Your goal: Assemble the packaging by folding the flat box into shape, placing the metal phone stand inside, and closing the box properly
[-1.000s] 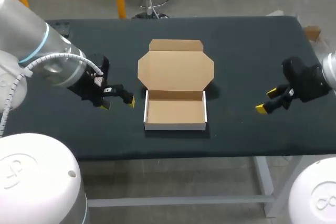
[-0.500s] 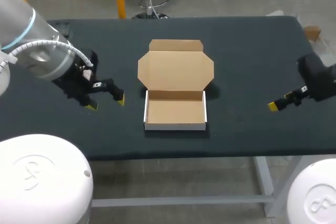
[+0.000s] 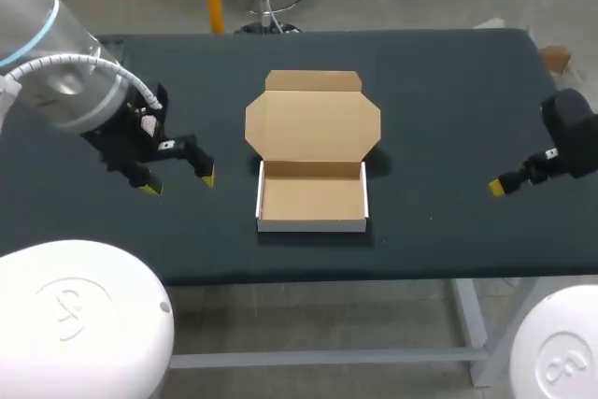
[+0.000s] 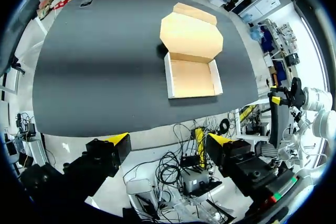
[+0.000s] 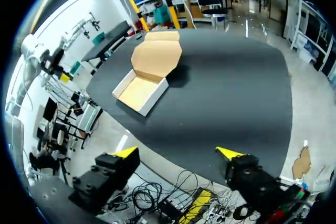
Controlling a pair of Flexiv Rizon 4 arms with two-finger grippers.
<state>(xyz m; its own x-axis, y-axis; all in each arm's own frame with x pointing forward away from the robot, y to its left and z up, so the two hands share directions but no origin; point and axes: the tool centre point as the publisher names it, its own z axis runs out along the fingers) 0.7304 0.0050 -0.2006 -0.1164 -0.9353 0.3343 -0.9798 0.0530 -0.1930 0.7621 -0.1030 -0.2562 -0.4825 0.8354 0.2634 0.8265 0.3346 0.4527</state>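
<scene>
A folded cardboard box (image 3: 312, 196) stands in the middle of the black table (image 3: 448, 109), its tray empty and its lid (image 3: 313, 123) open and tilted up behind it. The same box (image 4: 192, 77) lies ahead of my left gripper, and the box (image 5: 139, 91) also shows ahead of my right gripper. My left gripper (image 3: 176, 178) hangs open over the table's left part, apart from the box. My right gripper (image 3: 505, 182) is near the right edge, open in its own wrist view (image 5: 177, 153). No metal phone stand is in view.
A small dark object (image 3: 105, 46) lies at the table's far left corner. Nothing else stands on the table.
Both arms have drawn outward from the box: the left gripper moved left and a little back, the right gripper moved right toward the table's edge. The box has not moved.
</scene>
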